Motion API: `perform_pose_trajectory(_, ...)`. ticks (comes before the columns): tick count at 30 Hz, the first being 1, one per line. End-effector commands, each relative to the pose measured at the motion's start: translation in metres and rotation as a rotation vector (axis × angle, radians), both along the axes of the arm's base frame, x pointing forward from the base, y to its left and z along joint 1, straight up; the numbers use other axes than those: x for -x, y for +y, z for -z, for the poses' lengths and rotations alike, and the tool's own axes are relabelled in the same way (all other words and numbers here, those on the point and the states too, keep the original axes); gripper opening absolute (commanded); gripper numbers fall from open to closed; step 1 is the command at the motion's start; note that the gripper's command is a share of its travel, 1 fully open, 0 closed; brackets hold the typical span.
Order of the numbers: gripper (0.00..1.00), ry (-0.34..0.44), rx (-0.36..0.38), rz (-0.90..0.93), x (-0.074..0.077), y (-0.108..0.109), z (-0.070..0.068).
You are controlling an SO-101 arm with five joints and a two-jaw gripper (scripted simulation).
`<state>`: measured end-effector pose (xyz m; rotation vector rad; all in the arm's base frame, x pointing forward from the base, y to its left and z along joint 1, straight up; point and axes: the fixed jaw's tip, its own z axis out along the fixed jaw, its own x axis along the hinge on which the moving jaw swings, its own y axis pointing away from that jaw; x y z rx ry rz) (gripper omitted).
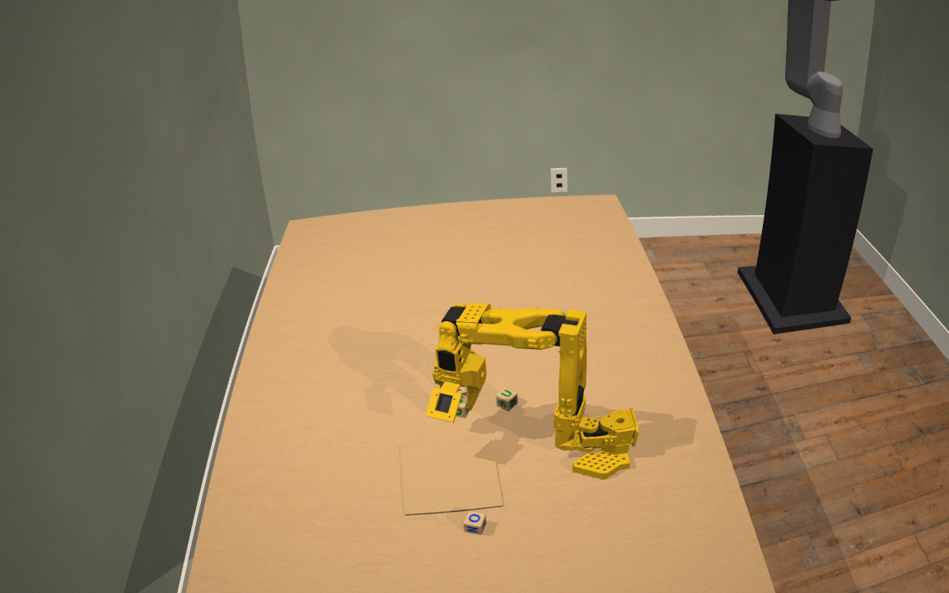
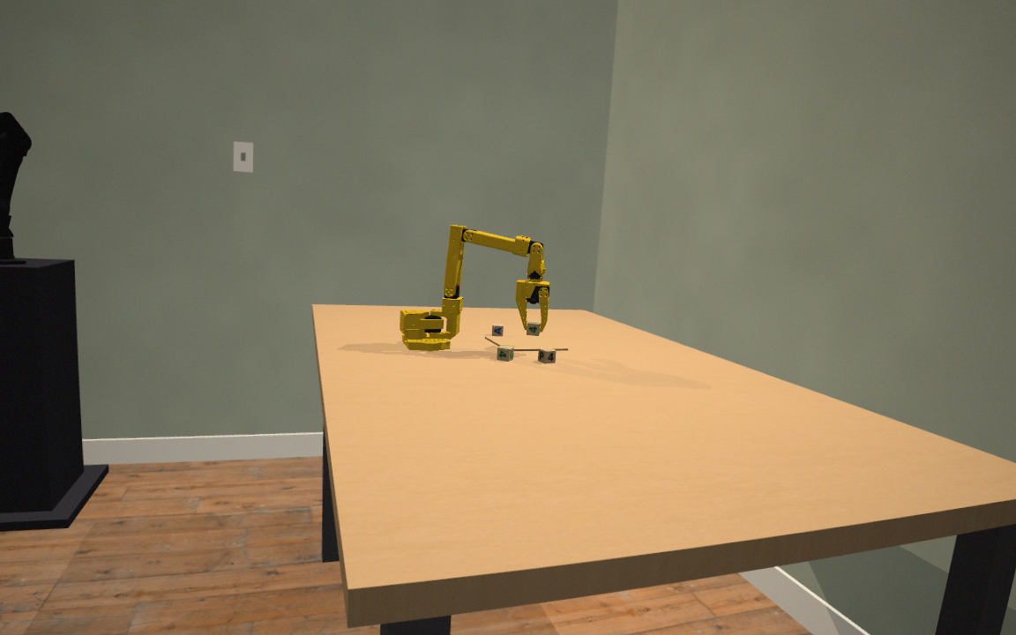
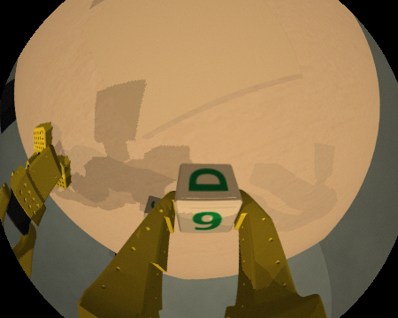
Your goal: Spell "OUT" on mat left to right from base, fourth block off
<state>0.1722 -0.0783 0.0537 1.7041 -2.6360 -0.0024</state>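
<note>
My gripper (image 1: pixel 460 407) (image 2: pixel 534 329) (image 3: pixel 209 213) is shut on a block with green marks (image 1: pixel 463 404) (image 2: pixel 533 328) (image 3: pixel 208 199), held above the table. The wrist view shows a D on one face and a 9-like figure on another. A block with a green U on top (image 1: pixel 507 399) (image 2: pixel 504 353) stands on the table towards the arm's base. A block with a blue O on top (image 1: pixel 474 522) (image 2: pixel 497 330) stands just off the mat. A fourth block with dark marks (image 2: pixel 546 355) stands on the table; my gripper hides it in the top view. The mat (image 1: pixel 448 479) (image 3: pixel 186 44) lies flat with no block on it.
The arm's base (image 1: pixel 603 435) (image 2: pixel 426 327) stands to the right of the mat in the top view. A small part of a block (image 3: pixel 152 205) shows beside the left finger in the wrist view. Arm shadows fall across the table and the mat's corner.
</note>
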Motion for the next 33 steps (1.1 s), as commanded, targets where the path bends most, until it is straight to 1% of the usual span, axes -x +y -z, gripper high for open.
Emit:
perform_pose_trajectory(1,0.0,-0.072,0.031,0.0,-0.007,-0.004,-0.01)
perform_pose_trajectory(7,0.0,-0.072,0.031,0.0,-0.007,-0.004,-0.006)
perform_pose_trajectory(16,0.0,-0.072,0.031,0.0,-0.007,-0.004,-0.005)
perform_pose_trajectory(24,0.0,-0.072,0.031,0.0,-0.007,-0.004,0.0)
perform_pose_trajectory(33,0.0,-0.072,0.031,0.0,-0.007,-0.004,0.001)
